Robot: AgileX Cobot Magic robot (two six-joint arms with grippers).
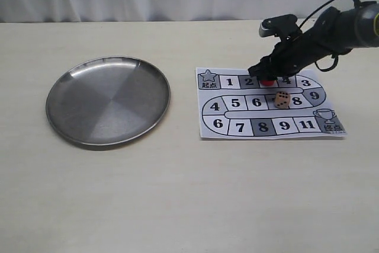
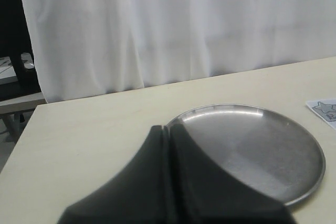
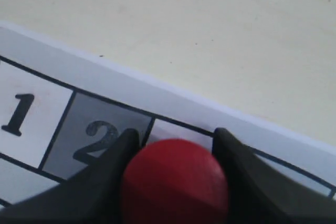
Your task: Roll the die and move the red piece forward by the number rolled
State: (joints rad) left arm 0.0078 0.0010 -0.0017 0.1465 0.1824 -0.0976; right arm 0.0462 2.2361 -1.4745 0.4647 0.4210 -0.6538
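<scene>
The red piece (image 1: pixel 268 80) stands on the paper game board (image 1: pixel 205 132), on the top-row square between 2 and 4. My right gripper (image 1: pixel 267 74) reaches down over it. In the right wrist view the red piece (image 3: pixel 173 182) fills the gap of the right gripper (image 3: pixel 176 135), and both black fingers press its sides. The tan die (image 1: pixel 282 99) rests on the middle row between 6 and 8, just in front of the gripper. My left gripper (image 2: pixel 169 128) is shut and empty, held well above the table; it is out of the exterior view.
A large round steel plate (image 1: pixel 106 100) lies on the table left of the board. A white curtain hangs behind the table. The board's start corner (image 2: pixel 323 109) shows at the edge of the left wrist view.
</scene>
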